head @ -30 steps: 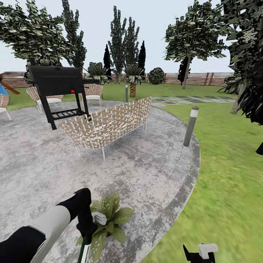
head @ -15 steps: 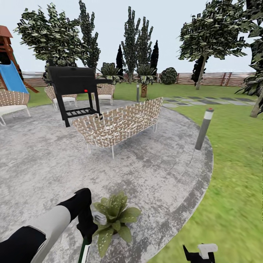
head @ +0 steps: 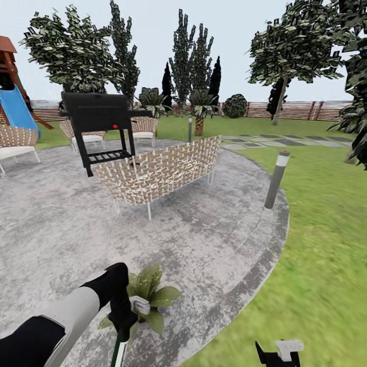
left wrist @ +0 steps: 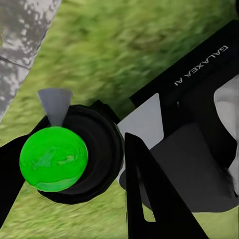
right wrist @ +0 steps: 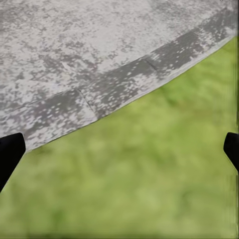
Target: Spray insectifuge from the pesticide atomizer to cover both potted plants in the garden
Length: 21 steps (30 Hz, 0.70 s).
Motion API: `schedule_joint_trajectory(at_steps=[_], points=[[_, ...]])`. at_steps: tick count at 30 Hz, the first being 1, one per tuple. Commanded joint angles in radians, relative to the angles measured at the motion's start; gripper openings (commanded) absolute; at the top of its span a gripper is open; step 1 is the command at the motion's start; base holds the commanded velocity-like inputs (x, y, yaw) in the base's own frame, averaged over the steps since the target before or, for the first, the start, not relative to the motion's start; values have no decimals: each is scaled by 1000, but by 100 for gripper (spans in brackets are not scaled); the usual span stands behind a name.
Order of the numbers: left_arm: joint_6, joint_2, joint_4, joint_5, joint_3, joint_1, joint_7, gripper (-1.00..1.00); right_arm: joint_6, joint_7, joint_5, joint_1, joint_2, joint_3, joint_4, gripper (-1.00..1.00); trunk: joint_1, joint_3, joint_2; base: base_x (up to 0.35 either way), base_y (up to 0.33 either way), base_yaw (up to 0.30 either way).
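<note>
In the head view my left gripper (head: 124, 318) hangs low at the left, shut on the pesticide atomizer, whose thin green and white stem (head: 119, 350) drops below it. The left wrist view looks down on the atomizer's round green cap (left wrist: 53, 158) and black collar, with the black fingers (left wrist: 149, 199) on either side. One potted plant (head: 148, 295), a rosette of speckled green leaves, stands on the grey patio (head: 204, 239) just beyond and right of that gripper. A second potted plant is out of view. My right gripper (head: 279, 355) is at the bottom edge, open over the lawn (right wrist: 129, 189) with nothing between its fingertips.
A wicker sofa (head: 158, 173) and a black grill (head: 99, 120) stand mid-patio, with wicker chairs (head: 15, 142) behind. A grey bollard light (head: 276, 179) marks the patio's right rim. Lawn (head: 326, 244) spreads to the right, with stepping slabs (head: 275, 140), palms, trees and the slatted fence (head: 306, 109) beyond.
The whole view swung left, bringing a blue slide into sight, then shifted slightly so the sofa and plant slid left. Both arms keep their places in the picture.
</note>
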Motion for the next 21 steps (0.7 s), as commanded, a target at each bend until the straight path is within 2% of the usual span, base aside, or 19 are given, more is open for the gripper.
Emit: schedule_joint_trajectory(at_steps=[1,15,21], points=[[9,0,-2,-10,1,-1,-10,-100,-2,6,-11,0,0,7,1,100,0,-1,0,-8,-271,94],[14,-2,-2,-11,-1,0,-9,-100,-2,6,-11,0,0,7,1,100,0,-1,0,0,-183,260],[14,-3,-2,-12,-4,0,-7,-100,-2,6,-11,0,0,7,1,100,0,-1,0,76,-251,277]])
